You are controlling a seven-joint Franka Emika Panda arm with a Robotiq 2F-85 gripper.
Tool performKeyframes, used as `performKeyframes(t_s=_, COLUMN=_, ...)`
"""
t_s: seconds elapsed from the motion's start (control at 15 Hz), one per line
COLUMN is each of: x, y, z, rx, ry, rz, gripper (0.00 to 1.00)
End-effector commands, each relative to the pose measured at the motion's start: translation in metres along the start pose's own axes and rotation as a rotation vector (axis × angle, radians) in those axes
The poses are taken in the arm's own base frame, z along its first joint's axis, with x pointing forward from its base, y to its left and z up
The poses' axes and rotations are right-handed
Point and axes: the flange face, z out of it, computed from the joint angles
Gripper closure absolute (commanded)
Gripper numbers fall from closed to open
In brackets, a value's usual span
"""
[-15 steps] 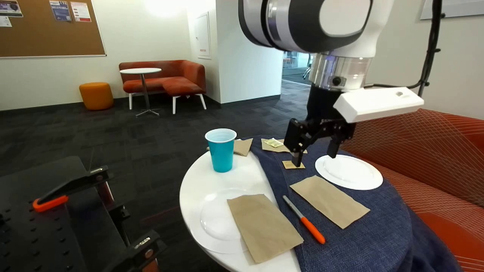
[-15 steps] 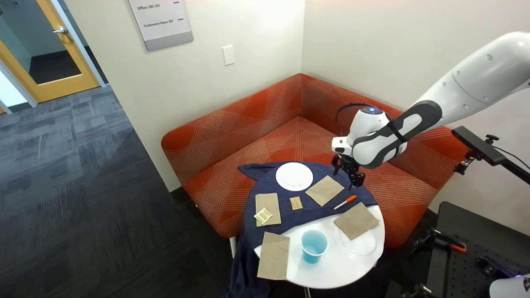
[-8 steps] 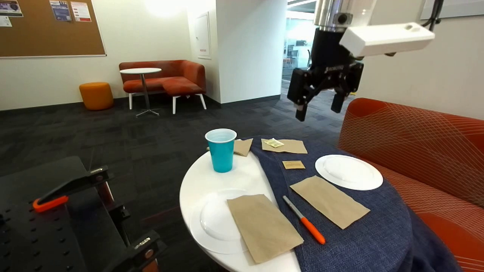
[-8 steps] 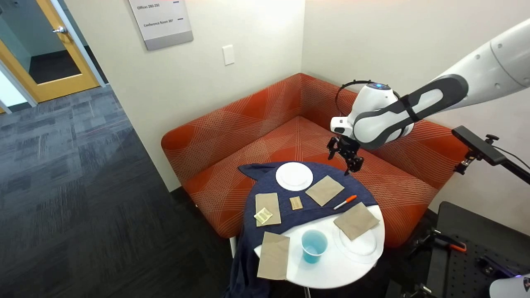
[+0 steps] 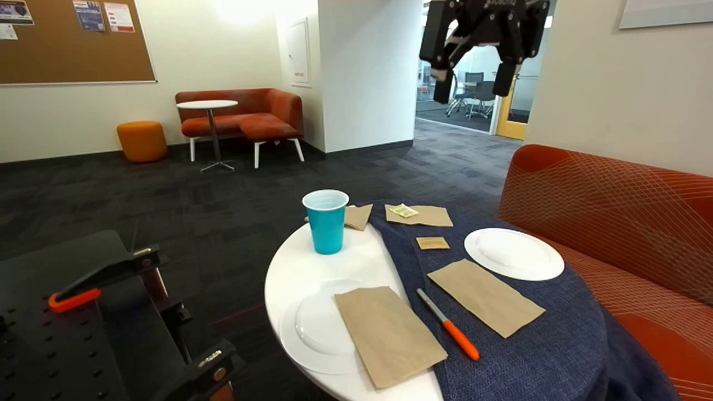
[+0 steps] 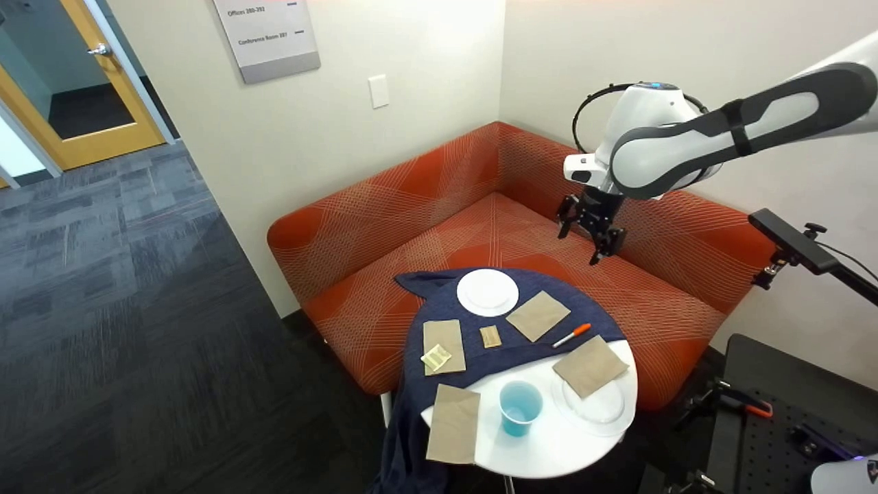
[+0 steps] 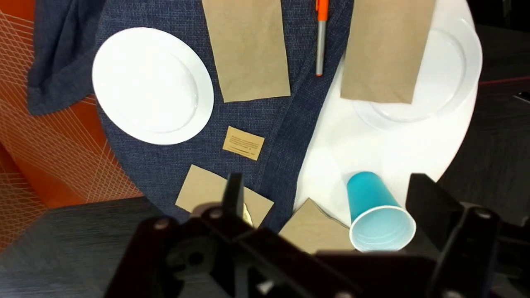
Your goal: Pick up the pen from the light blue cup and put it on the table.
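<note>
Pen (image 5: 447,324) lies atop the navy cloth (image 5: 535,345) on the table (image 5: 295,264); in an exterior view, the light blue cup (image 5: 327,229) stands at the pen's ten o'clock. Toward twelve hangs the gripper (image 5: 473,88), jaws parted, holding nothing. Placement looks finished, nothing left.

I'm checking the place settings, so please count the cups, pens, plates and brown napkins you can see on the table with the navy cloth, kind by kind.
Light blue cup: 1
Pen: 1
Plates: 2
Brown napkins: 4
Total: 8
</note>
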Motion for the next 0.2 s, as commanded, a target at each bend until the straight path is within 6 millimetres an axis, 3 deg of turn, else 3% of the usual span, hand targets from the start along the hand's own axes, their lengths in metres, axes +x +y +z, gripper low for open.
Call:
performKeyframes(t_s=0.0, x=0.0000, y=-0.0012, z=-0.0050, rx=0.000, ry=-0.001, rz=0.001, gripper=0.00)
performKeyframes(t_s=0.13, x=-0.0002, y=-0.0027, z=-0.0058, rx=0.002, ry=-0.001, rz=0.001, gripper=0.00)
